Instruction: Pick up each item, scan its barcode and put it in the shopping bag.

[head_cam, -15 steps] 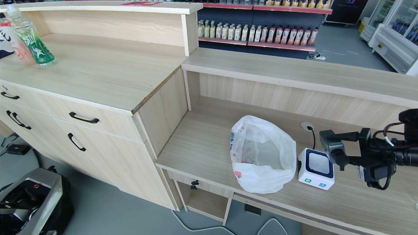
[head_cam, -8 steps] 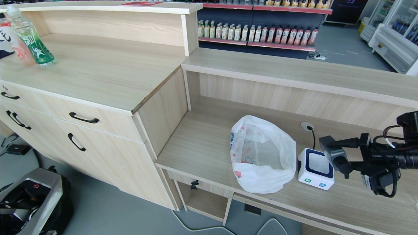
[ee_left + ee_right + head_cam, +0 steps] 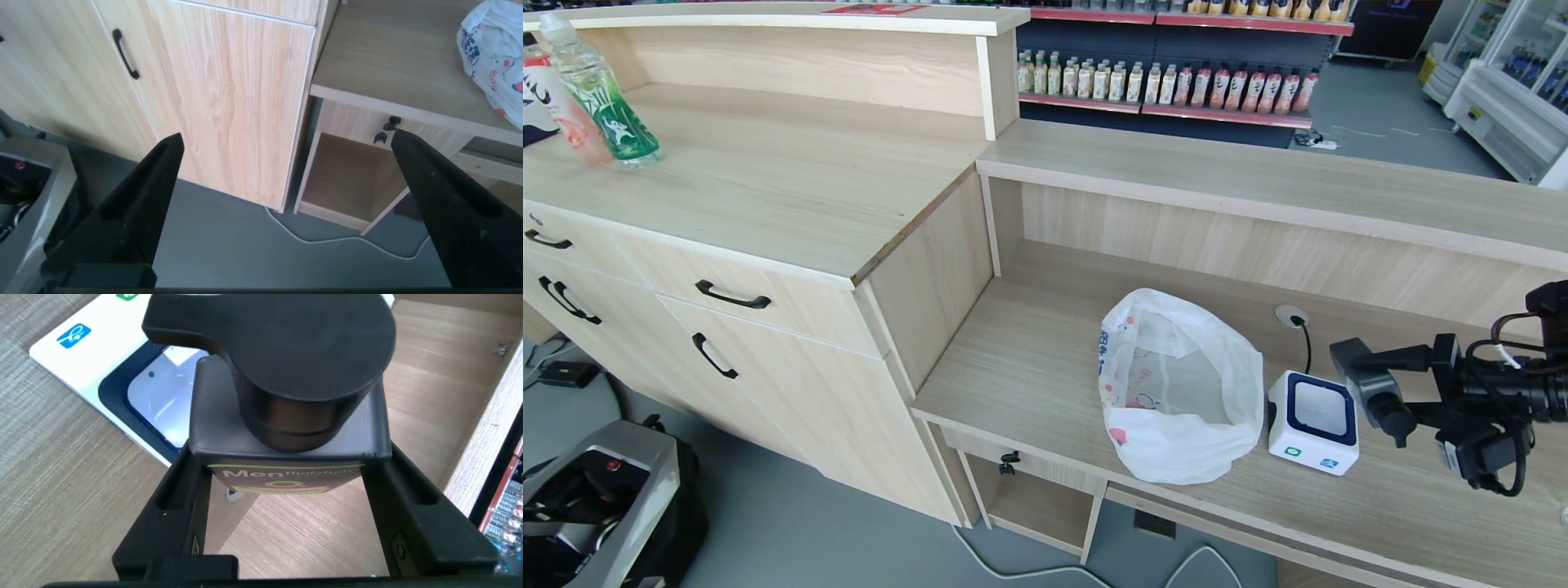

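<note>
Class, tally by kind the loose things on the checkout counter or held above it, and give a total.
Drink bottles: 2, green-label bottle and pink bottle
Shopping bag: 1
Scanner: 1
Grey container, held: 1
Total: 5

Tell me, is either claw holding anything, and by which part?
The right gripper holds a grey bottle with a black cap, clamped on the sides of its grey body, leaving the cap end free. The left gripper is open and empty.

r hand (image 3: 1401,385) level, tight on grey bottle (image 3: 1364,380); l hand (image 3: 286,137) raised, spread wide
</note>
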`<state>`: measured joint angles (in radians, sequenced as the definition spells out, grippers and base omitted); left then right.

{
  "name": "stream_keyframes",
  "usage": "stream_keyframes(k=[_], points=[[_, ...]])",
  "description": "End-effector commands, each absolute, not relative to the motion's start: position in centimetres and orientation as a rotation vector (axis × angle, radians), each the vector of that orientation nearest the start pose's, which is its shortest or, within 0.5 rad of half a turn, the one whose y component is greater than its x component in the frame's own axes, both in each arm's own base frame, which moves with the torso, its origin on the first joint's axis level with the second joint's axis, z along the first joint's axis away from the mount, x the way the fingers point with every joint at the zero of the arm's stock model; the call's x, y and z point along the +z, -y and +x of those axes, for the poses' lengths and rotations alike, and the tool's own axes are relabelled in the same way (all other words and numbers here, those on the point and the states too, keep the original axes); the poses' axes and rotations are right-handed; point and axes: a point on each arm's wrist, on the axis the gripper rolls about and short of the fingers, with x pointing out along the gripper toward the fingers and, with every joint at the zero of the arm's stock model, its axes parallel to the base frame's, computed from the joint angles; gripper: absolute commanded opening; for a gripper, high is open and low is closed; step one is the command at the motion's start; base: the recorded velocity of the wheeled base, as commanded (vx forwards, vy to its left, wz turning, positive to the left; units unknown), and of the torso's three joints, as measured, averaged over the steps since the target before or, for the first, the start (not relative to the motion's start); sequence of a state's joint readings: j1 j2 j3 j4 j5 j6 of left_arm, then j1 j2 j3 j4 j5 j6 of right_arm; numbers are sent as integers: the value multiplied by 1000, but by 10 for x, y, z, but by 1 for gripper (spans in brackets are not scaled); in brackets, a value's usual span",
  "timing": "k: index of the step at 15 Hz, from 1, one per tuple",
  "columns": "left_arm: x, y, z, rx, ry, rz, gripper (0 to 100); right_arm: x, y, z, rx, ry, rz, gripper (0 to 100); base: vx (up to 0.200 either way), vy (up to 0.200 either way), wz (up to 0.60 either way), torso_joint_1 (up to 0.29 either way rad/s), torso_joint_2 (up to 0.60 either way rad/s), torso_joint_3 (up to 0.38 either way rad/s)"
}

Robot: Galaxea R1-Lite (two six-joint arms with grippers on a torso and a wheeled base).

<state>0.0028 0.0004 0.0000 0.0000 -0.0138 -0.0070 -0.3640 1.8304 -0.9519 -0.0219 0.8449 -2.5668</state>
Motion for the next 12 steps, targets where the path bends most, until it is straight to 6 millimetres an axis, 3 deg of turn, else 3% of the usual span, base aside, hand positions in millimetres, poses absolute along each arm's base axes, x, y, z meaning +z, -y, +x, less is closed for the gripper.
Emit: stream_keyframes(k=[1,12], points=[[75,0,-23,-12,0,-6,100,129,94,295,967,263,-1893,0,0,0,0,0,0,0],[75,0,-23,-11,0,-6,100,124,93,294,997,244,-1855,0,0,0,0,0,0,0]])
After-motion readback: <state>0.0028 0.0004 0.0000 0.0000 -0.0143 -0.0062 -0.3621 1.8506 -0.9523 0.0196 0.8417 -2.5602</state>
